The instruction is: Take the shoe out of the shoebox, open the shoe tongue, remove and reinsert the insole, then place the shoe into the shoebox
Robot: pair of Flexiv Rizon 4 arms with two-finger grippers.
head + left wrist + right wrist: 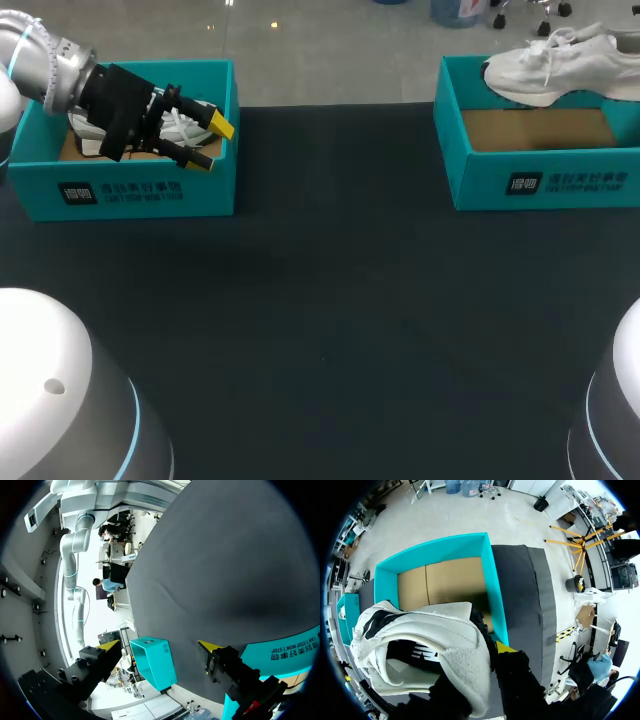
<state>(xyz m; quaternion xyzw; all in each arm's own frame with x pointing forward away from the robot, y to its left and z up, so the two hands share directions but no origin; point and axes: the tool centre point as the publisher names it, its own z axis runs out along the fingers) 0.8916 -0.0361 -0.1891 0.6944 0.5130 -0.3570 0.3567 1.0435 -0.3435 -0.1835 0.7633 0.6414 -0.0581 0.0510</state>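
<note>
A white shoe (pixel 560 65) hangs over the back of the right teal shoebox (pixel 540 185), whose cardboard floor is bare. In the right wrist view my right gripper (pixel 480 680) is shut on the heel collar of that shoe (pixel 420 635), above the box (pixel 495 595); one yellow tip shows beside the collar. My left gripper (pixel 212 143) is open and held above the left teal shoebox (pixel 130 190), over a second white shoe (pixel 180 125). In the left wrist view its fingers (pixel 210 647) stand wide apart with nothing between them.
Dark cloth (pixel 330 300) covers the table between the two boxes. The left wrist view looks across it to the right box (pixel 152 662), with the left box's wall (pixel 285 655) beside one finger. White robot bases (pixel 60 390) fill the near corners.
</note>
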